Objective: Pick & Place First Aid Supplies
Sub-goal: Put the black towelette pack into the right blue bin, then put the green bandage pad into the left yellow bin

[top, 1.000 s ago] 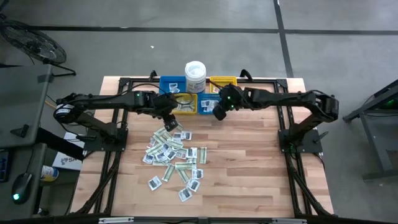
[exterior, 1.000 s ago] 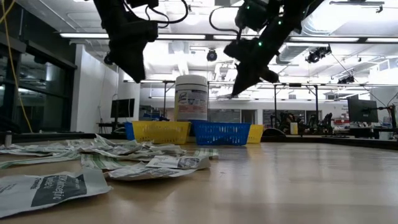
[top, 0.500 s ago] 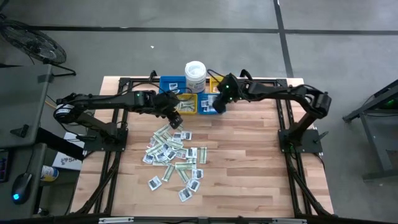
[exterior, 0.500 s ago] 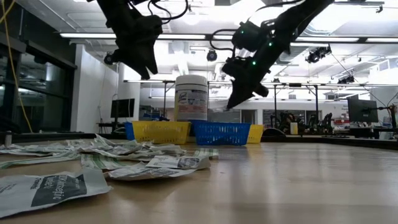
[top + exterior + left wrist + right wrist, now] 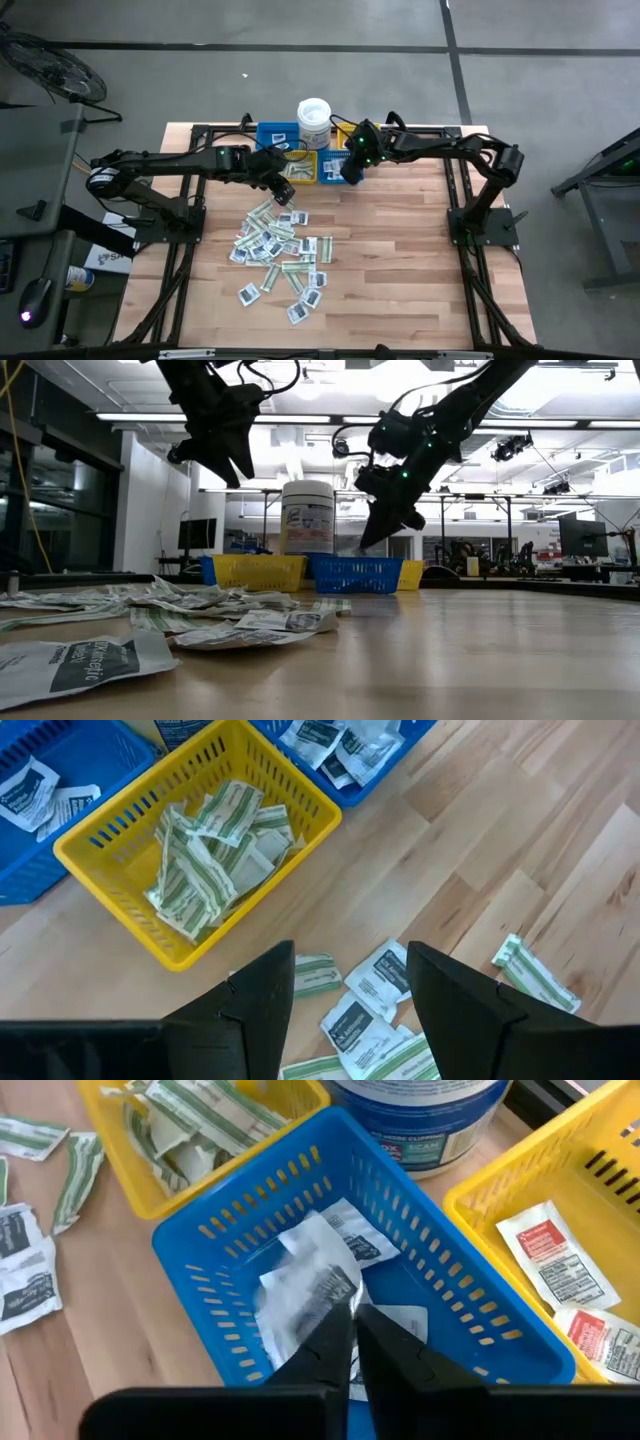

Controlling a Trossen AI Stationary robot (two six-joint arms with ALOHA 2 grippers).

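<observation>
The first aid supplies (image 5: 278, 250) lie in a loose pile of flat packets on the wooden table, left of centre. My left gripper (image 5: 350, 995) hangs open above the pile's far edge, beside a yellow bin (image 5: 100, 840) of green-and-white strips, and has nothing between its fingers. My right gripper (image 5: 350, 1320) hangs over a blue bin (image 5: 470, 1320) that holds white packets. Its fingers are almost together, with a blurred white packet (image 5: 305, 1285) at their tips. In the high view my right gripper (image 5: 350, 172) is just right of my left gripper (image 5: 281, 190). My right gripper has the white packet by its lower corner (image 5: 325, 1308), right at the fingertips. The fingers slant down from the table's right side. The packet is blurred and clear of the bin's floor, above the packets inside. Whether the fingers still pinch it I cannot tell.
A white lidded tub (image 5: 313, 118) stands at the far edge between a second blue bin (image 5: 276, 135) and a second yellow bin (image 5: 560, 1230) with red-printed packets. The near right part of the table (image 5: 410, 270) is bare wood.
My right gripper has come down and toward the far left, from above the bins to low over the blue bin, carrying the white packet. My left gripper has stayed where it was and rolled a little about its own axis.
</observation>
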